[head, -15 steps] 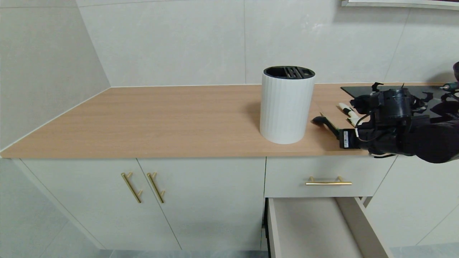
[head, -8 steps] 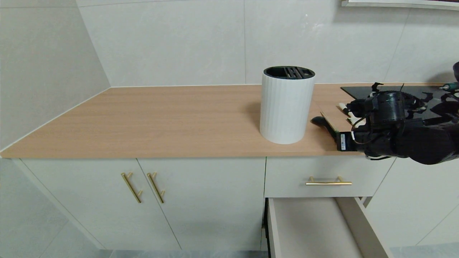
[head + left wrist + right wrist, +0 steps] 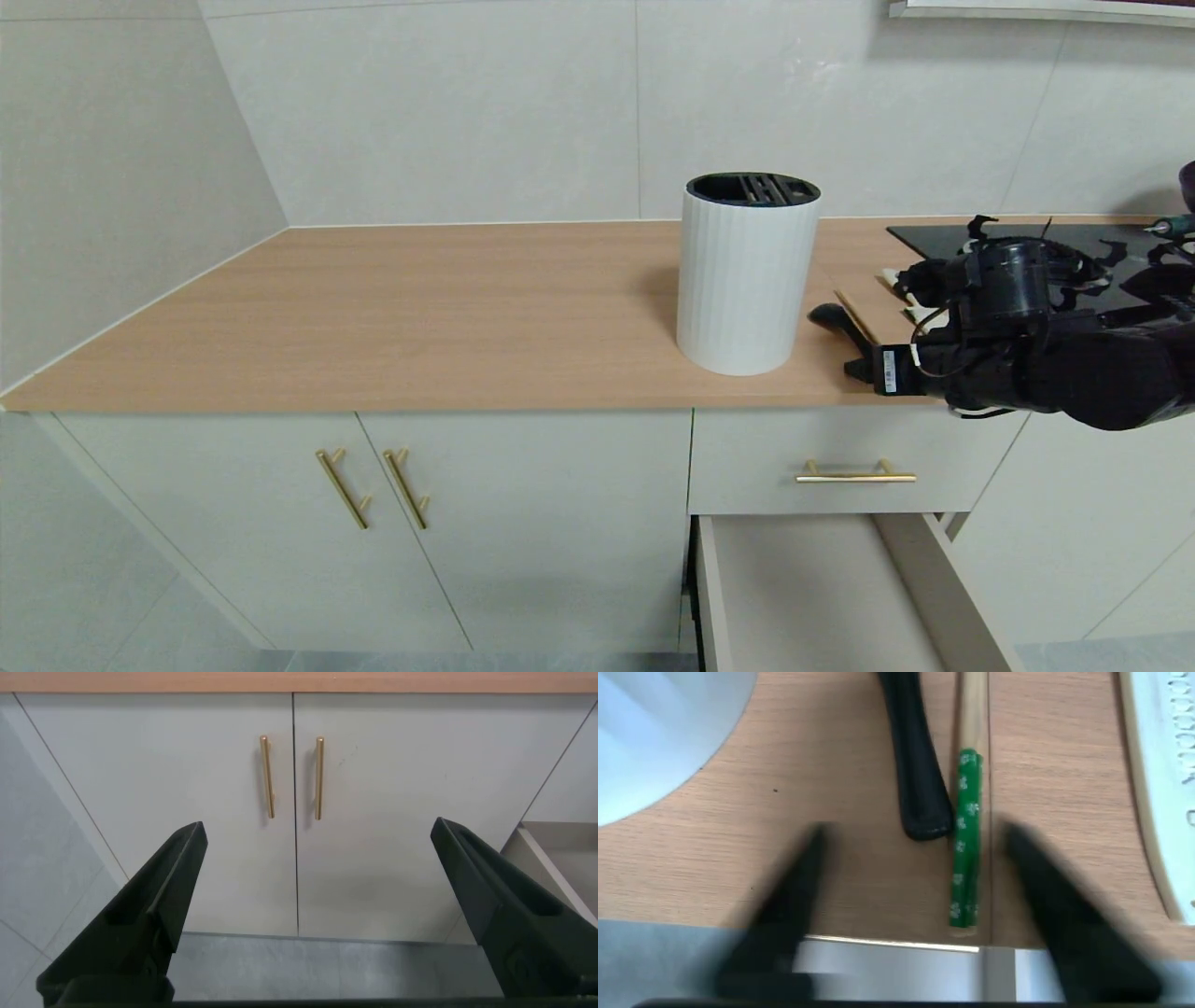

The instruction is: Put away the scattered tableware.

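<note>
A white ribbed utensil holder [image 3: 745,285] with a black slotted top stands on the wooden counter [image 3: 448,308]. Just right of it lie a black utensil handle [image 3: 829,315], wooden chopsticks [image 3: 854,317] and a white piece [image 3: 898,280]. My right gripper [image 3: 857,362] hangs low over the counter's front edge beside them. In the right wrist view it [image 3: 915,835] is open, its blurred fingers [image 3: 785,905] straddling the black handle [image 3: 910,765] and a green-tipped chopstick [image 3: 968,840], with the holder [image 3: 663,737] off to one side. My left gripper [image 3: 318,915] is open, below counter level, facing cabinet doors.
A black cooktop [image 3: 1027,241] lies at the counter's right end behind the right arm. Below the closed drawer with a gold handle [image 3: 854,476], a lower drawer [image 3: 822,588] stands pulled out. Two gold door handles [image 3: 291,777] face the left wrist camera.
My right gripper has opened wider near the black handle and chopsticks. These have shifted slightly; nothing else on the counter has moved.
</note>
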You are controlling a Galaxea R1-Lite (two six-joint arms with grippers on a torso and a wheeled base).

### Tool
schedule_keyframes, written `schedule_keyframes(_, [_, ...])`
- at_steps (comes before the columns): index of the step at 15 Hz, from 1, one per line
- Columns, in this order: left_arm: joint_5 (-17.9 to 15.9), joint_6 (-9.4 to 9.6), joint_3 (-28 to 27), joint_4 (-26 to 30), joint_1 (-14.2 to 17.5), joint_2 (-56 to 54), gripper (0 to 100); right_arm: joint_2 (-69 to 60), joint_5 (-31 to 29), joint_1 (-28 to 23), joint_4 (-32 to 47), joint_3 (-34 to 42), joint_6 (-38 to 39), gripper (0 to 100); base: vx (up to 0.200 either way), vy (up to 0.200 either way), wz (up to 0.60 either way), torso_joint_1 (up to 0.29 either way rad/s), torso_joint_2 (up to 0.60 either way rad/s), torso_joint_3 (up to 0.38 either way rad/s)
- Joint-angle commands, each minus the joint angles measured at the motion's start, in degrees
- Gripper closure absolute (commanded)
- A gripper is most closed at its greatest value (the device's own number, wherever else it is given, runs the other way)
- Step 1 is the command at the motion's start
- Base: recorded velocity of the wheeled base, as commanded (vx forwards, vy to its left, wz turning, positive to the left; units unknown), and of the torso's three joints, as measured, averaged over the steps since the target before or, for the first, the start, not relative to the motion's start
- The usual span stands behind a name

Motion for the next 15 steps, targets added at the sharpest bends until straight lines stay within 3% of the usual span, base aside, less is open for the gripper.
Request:
schedule_keyframes(1, [0.02,-0.01,0.0,-0.02,0.11,0.07,0,-0.16,0.0,0.01,0.03,0.07,0.06,0,0.0,0.0,0.0,0.0,0.0,0.0])
schedule_keyframes(5, [0.02,-0.01,0.0,-0.02,0.02,0.07,0,-1.21,0.0,-0.34,-0.05,-0.19,0.24,0,0.0,0.0,0.0,0.0,0.0,0.0])
schedule_keyframes(10, [0.02,-0.01,0.0,-0.02,0.11,0.07,0,-4.02,0.09,-5.17,-0.49,-1.86,0.33,0,0.0,0.0,0.0,0.0,0.0,0.0])
schedule_keyframes(15, [0.02,-0.01,0.0,-0.02,0.02,0.07,0,0.02,-1.14,-6.05,-2.78,-2.04,0.06,0,0.0,0.0,0.0,0.0,0.0,0.0])
